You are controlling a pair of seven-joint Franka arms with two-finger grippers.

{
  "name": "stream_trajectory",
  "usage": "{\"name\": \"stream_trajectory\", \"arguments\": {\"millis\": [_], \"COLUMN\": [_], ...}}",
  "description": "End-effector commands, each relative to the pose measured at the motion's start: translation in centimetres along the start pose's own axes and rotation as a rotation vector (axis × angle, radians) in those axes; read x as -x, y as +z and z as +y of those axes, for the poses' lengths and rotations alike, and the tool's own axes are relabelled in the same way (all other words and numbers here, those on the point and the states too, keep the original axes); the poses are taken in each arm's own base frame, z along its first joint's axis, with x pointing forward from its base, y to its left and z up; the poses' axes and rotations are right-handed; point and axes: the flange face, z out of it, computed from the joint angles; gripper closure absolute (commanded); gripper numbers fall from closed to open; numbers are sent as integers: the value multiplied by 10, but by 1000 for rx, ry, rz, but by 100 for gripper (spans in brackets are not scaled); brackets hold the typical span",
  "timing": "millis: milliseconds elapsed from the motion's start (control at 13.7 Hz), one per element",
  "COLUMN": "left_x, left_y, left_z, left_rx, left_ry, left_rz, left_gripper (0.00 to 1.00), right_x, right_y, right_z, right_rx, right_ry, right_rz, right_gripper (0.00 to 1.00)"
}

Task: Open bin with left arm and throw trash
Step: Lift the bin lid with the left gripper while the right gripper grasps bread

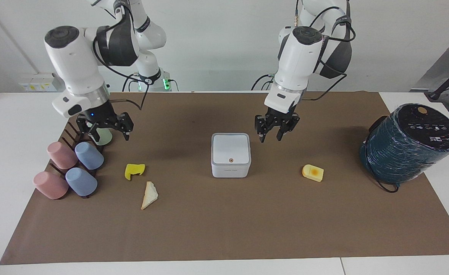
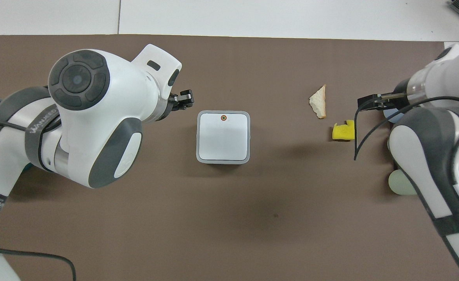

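Observation:
The white square bin [image 1: 230, 154] [image 2: 223, 136] stands mid-mat with its lid shut and the orange dot on top. My left gripper [image 1: 271, 137] [image 2: 189, 99] hangs over the mat just beside the bin, toward the left arm's end, touching nothing. Its fingers are narrowed but still apart and hold nothing. The trash lies on the mat: a yellow block with an orange spot [image 1: 313, 172], hidden under the left arm in the overhead view, a bread triangle [image 1: 149, 195] [image 2: 318, 102] and a curled yellow scrap [image 1: 134, 170] [image 2: 344, 130]. My right gripper [image 1: 110, 137] [image 2: 364, 104] is open over the cup rack.
Several pastel cups [image 1: 75, 164] lie on a dark rack at the right arm's end, the green one partly covered by the right gripper. A big dark teal cylinder [image 1: 409, 143] stands at the left arm's end. The brown mat [image 1: 224, 229] covers the table.

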Motion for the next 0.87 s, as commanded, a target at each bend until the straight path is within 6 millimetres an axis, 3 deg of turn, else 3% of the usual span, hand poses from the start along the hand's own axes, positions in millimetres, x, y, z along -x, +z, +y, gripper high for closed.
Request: {"name": "stream_trajectory", "arguments": {"millis": [0,364,655,801], "left_x": [-1,-1,8,9], "left_y": [6,21,40,56], "left_z": [10,22,35,39], "left_rx": [40,93,119,123], "left_ry": [-55,-73,-118,-133], "left_rz": [31,45,22,17], "left_gripper": [100,100,100,100], "right_x": [-19,-12,-10,-11], "right_y": [49,145,197,201], "right_z": [-4,-30,-36,-37], "right_rx": [-17,-48,-54,-55], "right_ry": [-89,-261,-333,-340], "right_rz": [30,18,11,15], "right_gripper": [0,0,0,18]}}
